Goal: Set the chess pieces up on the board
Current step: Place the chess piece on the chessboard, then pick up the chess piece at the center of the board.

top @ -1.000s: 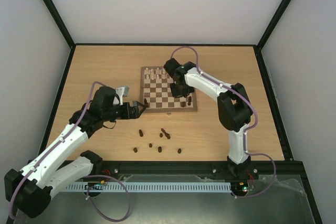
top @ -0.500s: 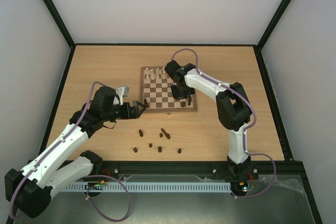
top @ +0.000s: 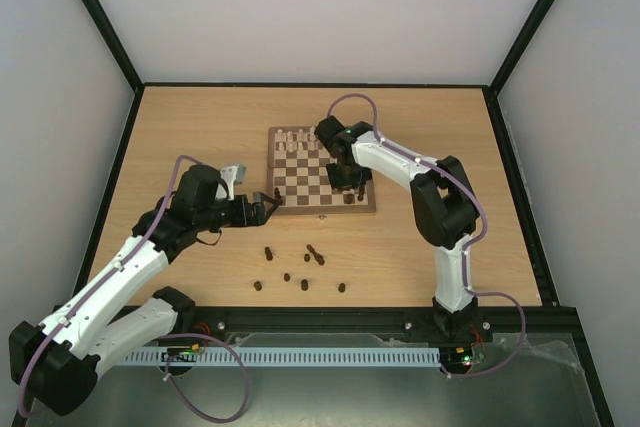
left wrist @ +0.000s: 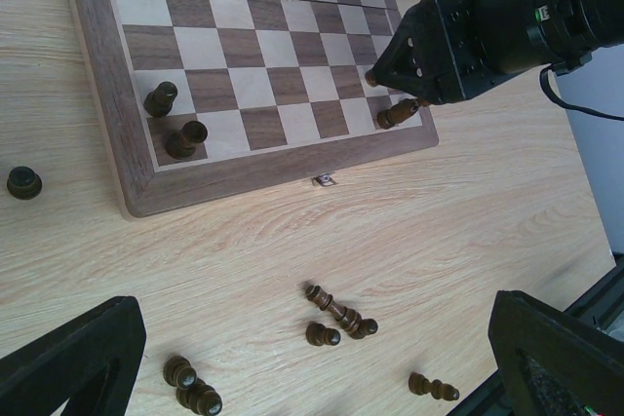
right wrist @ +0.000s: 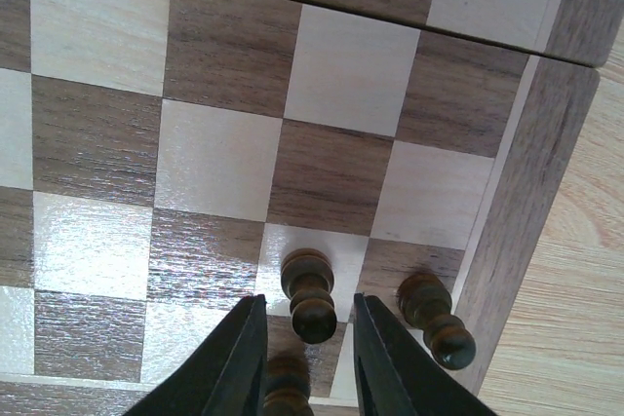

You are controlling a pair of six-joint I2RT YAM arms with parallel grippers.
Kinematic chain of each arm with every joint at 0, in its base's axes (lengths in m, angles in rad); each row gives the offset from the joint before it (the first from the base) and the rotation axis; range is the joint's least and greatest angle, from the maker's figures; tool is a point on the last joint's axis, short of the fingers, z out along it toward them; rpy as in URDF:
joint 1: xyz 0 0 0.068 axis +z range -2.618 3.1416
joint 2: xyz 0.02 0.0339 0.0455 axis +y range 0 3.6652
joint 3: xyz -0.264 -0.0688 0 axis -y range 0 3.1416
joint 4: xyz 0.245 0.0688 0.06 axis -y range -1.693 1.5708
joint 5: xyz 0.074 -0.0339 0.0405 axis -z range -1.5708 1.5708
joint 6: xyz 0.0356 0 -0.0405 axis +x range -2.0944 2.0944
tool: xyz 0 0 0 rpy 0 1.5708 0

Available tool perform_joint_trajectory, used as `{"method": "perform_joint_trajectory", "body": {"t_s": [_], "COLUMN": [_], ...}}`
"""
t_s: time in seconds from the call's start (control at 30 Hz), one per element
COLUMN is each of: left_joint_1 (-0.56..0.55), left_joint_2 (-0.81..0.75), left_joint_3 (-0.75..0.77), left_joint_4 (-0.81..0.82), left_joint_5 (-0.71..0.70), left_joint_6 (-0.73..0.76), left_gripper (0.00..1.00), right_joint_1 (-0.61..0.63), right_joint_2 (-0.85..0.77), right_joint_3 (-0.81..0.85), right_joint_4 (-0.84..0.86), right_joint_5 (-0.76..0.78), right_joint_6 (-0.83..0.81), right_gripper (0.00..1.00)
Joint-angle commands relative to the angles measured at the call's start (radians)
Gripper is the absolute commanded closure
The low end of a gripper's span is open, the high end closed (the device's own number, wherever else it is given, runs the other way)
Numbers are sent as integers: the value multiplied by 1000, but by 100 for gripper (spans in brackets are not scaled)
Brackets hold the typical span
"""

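The board (top: 300, 179) lies mid-table, with cream pieces along its far edge. My right gripper (top: 347, 180) hovers over the board's near right corner. In the right wrist view it (right wrist: 308, 305) is open, with one standing dark pawn (right wrist: 312, 294) between the fingers (right wrist: 242, 358), untouched. A second dark pawn (right wrist: 436, 321) stands to the right and a third (right wrist: 287, 387) shows at the bottom edge. My left gripper (top: 268, 209) is open and empty by the board's near left corner. Two dark pieces (left wrist: 174, 119) stand there. Several loose chess pieces (top: 312, 255) lie in front of the board.
The board's small clasp (left wrist: 319, 180) faces the loose pieces (left wrist: 341, 314). One dark piece (left wrist: 23, 182) stands on the table left of the board. The right arm's gripper (left wrist: 439, 46) shows in the left wrist view over the board's corner.
My right gripper is still over the board's near right corner. The left arm and the loose pieces have not moved.
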Motion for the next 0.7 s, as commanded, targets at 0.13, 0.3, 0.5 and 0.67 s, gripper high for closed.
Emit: {"method": "perform_joint_trajectory", "body": {"t_s": [0.13,0.3,0.5,0.67], "left_joint_1": [6,6,7,8], "left_joint_2": [4,1,-12,-18], "left_joint_3": [-5,0,0,-5], "left_joint_4": [16,18,19,24], "left_joint_5": [10,7,-2,-2], "left_joint_6": [2,-7,-20,-27], "left_gripper": [1,1,1,0], "right_joint_1": [8,99,267,375], "right_joint_2": [-153,-289,-395,-402], "right_joint_3": [16,-38,-246,-379], "right_joint_4": [-16,-11,52,104], "right_joint_5": [11,-32,-128,-145], "right_joint_6": [-4,9,84,146], "right_gripper": [66,63,63,64]}}
